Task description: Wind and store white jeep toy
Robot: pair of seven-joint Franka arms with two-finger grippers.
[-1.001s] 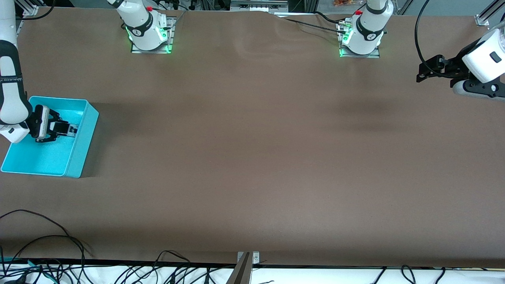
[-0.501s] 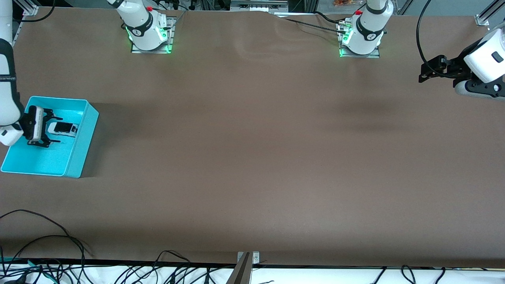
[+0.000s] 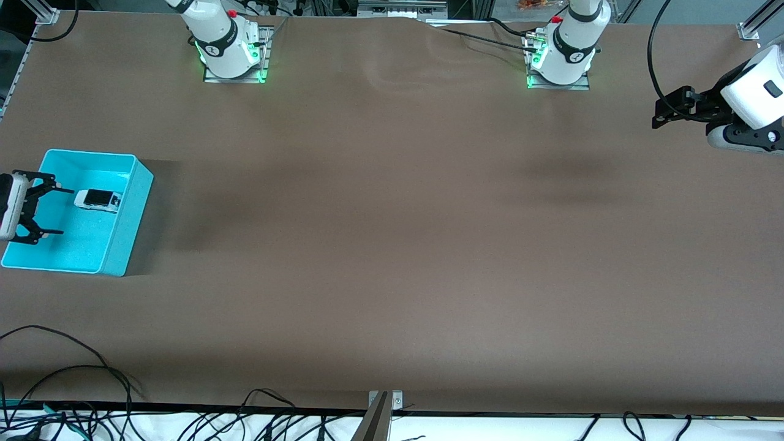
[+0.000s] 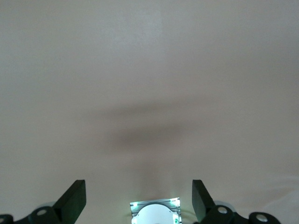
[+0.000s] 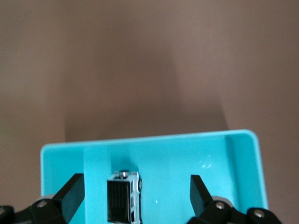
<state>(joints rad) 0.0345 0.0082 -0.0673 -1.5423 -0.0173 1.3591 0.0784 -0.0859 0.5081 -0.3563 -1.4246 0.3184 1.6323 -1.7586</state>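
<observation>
The white jeep toy (image 3: 97, 199) with its black roof lies inside the turquoise bin (image 3: 131, 211) at the right arm's end of the table. It also shows in the right wrist view (image 5: 124, 197), between the two spread fingers. My right gripper (image 3: 54, 211) is open and empty, raised over the bin's outer end, apart from the jeep. My left gripper (image 3: 656, 116) is open and empty, held up over the table edge at the left arm's end; its wrist view shows only bare table and an arm base (image 4: 154, 212).
Two arm bases (image 3: 231, 49) (image 3: 560, 55) stand along the table's back edge. Loose cables (image 3: 92, 392) lie along the table edge nearest the front camera. A metal bracket (image 3: 383, 404) sits at that edge's middle.
My right gripper let go of the jeep, left it in the bin and drew back toward the table's end, fingers opening wide. The left arm barely moved.
</observation>
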